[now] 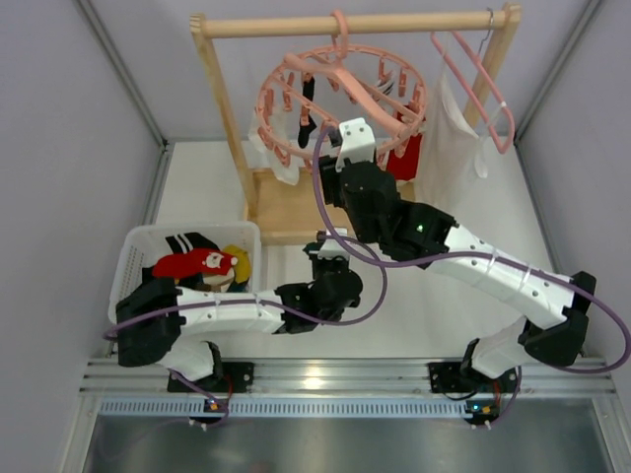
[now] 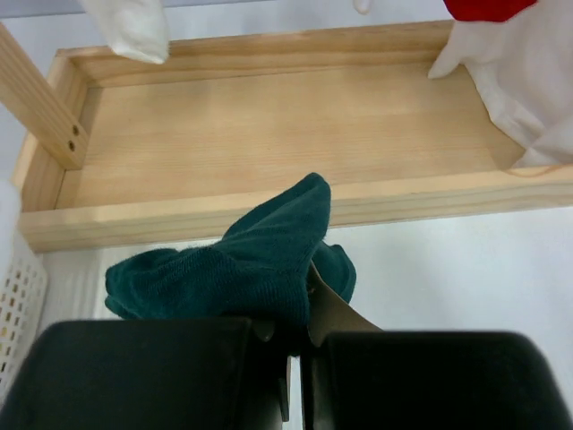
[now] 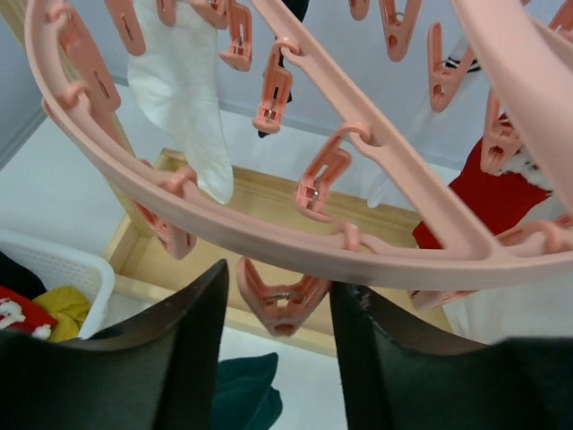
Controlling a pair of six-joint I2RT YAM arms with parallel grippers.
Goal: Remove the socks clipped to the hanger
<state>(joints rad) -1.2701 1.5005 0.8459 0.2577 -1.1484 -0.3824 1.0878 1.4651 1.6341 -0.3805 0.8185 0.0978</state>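
The salmon-pink ring hanger (image 1: 264, 108) hangs from the wooden rack. A white sock (image 1: 286, 163), a black sock (image 1: 307, 108) and a red sock (image 1: 404, 158) hang from its clips. My right gripper (image 1: 355, 138) is open at the ring's near edge. In the right wrist view its jaws stand either side of an empty clip (image 3: 282, 305) under the ring (image 3: 269, 237). My left gripper (image 1: 330, 258) is low over the table, shut on a dark teal sock (image 2: 242, 260) in front of the rack's base.
A white basket (image 1: 138, 251) at the left holds red, yellow and striped socks. The wooden rack (image 1: 355, 25) has a tray base (image 1: 286, 207). A plain pink coat hanger (image 1: 483, 84) with a white garment (image 1: 454, 148) hangs at the right.
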